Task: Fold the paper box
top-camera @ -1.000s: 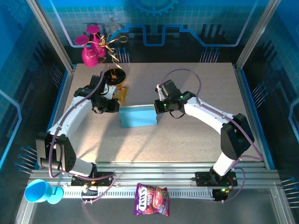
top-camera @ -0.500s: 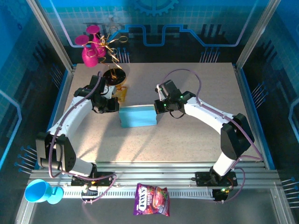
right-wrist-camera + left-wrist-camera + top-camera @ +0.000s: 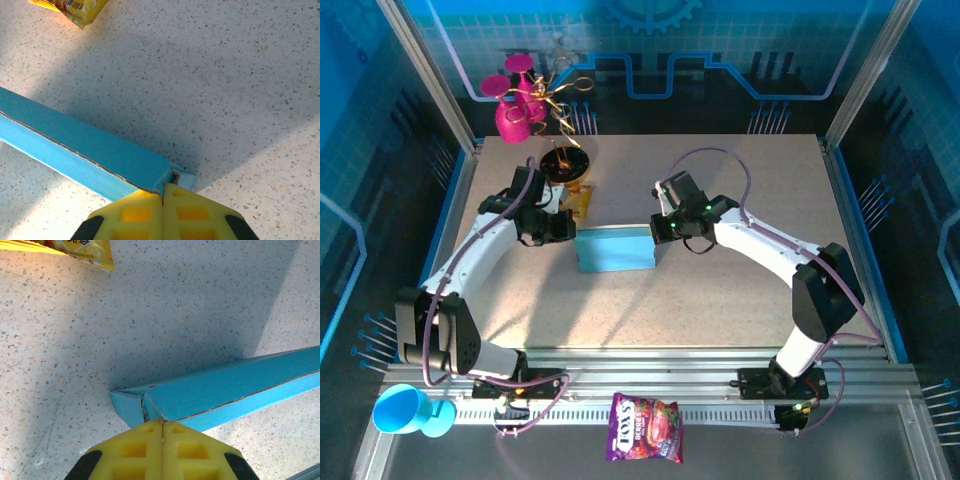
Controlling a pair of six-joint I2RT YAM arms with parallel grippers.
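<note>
Blue cardboard, the box lies folded into a shallow block near the middle of the counter. At its left end the left pincer is clenched, its yellow tips meeting right at the box's corner. At its right end the right pincer is clenched likewise against that corner. Whether either nips a cardboard edge we cannot tell. A yellow packet lies just beyond the left end.

We log the box mid-table, with the left gripper at its left end and the right gripper at its right end. A packet lies behind the left end.
</note>
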